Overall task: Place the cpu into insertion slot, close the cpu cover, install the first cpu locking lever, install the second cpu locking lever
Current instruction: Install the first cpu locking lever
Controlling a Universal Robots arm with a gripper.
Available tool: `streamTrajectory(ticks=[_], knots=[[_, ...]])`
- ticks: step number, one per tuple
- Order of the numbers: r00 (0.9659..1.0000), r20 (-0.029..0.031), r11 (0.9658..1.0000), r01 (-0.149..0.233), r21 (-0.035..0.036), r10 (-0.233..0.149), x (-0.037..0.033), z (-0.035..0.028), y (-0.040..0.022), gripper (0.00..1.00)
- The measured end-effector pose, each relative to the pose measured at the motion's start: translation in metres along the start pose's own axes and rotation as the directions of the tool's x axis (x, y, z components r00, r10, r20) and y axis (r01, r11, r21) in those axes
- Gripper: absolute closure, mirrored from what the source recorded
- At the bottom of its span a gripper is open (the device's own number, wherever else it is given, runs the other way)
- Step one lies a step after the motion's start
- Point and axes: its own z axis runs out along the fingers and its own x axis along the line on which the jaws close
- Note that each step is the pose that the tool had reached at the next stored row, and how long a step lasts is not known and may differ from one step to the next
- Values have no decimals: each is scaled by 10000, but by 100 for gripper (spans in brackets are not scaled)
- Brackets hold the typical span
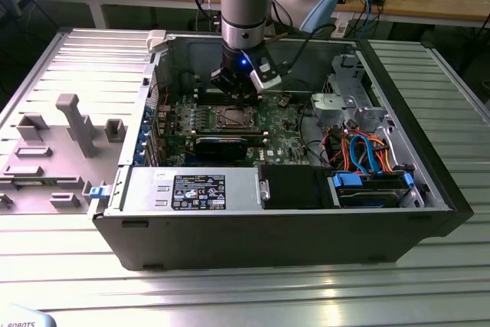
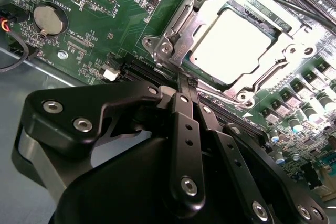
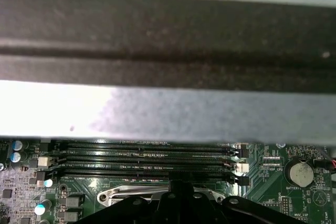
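Observation:
The cpu (image 2: 236, 38) lies flat in the insertion slot (image 1: 233, 118), its silver top showing through the window of the cpu cover (image 2: 173, 43). The cover is down over the chip. A thin metal locking lever (image 2: 294, 4) runs along the socket's far side. My gripper (image 2: 182, 81) is shut, its two black fingers pressed together, with the tip at the cover's edge beside a socket corner. Whether the tip touches a lever there I cannot tell. In the exterior view my gripper (image 1: 239, 91) hangs just behind the socket. The first wrist view has the cover's rim (image 3: 131, 195) right before my gripper (image 3: 178, 190).
The green motherboard (image 2: 105, 19) sits in an open computer case (image 1: 429, 189). Long black memory slots (image 3: 147, 158) run beside the socket. A coin battery (image 2: 50, 19) sits nearby. The case wall (image 3: 168, 108) stands close behind. Drive bays and cables (image 1: 367, 158) fill the exterior view's right.

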Motion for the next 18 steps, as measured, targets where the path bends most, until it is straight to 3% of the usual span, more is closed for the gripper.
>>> streamTrajectory(ticks=[11,18], knots=[[10000,-2,10000,0,9,0,-2,-6,1,89],[10000,-24,10000,-2,9,2,-47,-9,9,89]])
